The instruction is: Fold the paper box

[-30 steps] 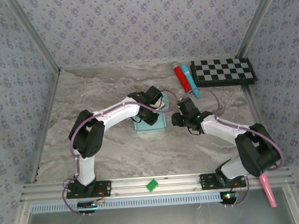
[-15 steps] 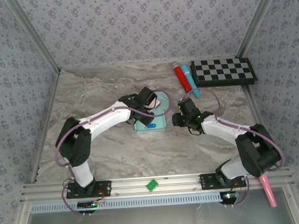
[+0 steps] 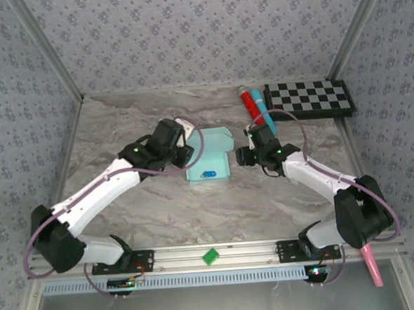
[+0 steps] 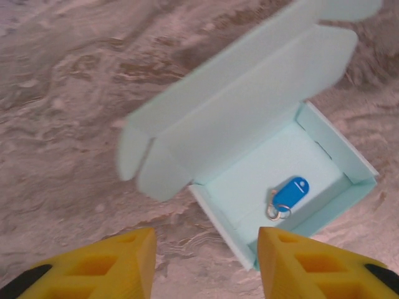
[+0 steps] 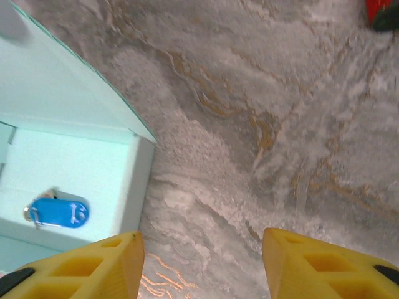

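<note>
box [image 3: 214,139] lid up, blue tag [image 4: 290,192] inside. left gripper [image 4: 206,244] and right gripper [image 5: 201,246] both open, holding nothing, beside box.

Matt card paper box [image 4: 240,121], glossy plastic tag [image 4: 291,191], smooth marbled table [image 4: 75,93]

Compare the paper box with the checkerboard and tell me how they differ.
The paper box is plain pale aqua; the checkerboard is black-and-white squares. The paper box stands open with its lid raised, holding a blue key tag; the checkerboard lies flat. The paper box sits near the middle of the table; the checkerboard lies in its far right corner. Both are rectangular.
</note>
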